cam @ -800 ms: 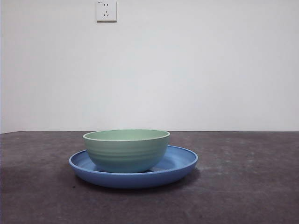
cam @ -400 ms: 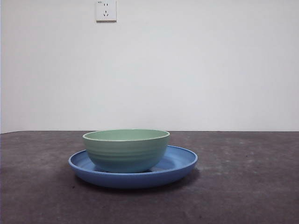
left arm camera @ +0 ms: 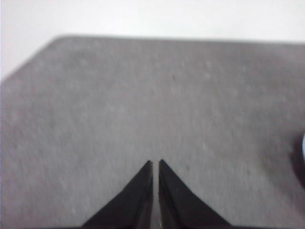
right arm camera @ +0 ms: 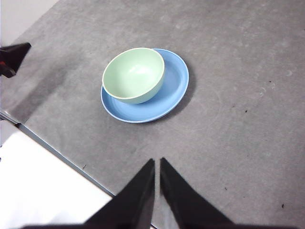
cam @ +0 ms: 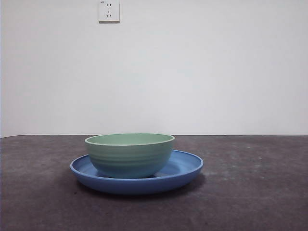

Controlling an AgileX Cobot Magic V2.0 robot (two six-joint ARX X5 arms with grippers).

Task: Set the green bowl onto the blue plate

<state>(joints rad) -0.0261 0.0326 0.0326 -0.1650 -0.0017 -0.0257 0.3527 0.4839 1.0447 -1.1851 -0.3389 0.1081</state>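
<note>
Mint-green, the bowl (cam: 130,155) sits upright inside the blue plate (cam: 185,169), set off-centre toward one side of it, on the grey counter (cam: 250,192). We note both pieces rest free of any contact. The right gripper (right arm camera: 157,161) hangs high above the counter, well apart from the plate, its jaws pressed together. The left gripper (left arm camera: 155,162) is likewise closed over bare counter, the plate's edge just visible at the frame's side. A wall socket (cam: 109,10) shows behind.

The mint-green bowl (cam: 130,155) stands upright and empty on the glossy blue plate (cam: 185,168), set left of the plate's centre, on the table.
</note>
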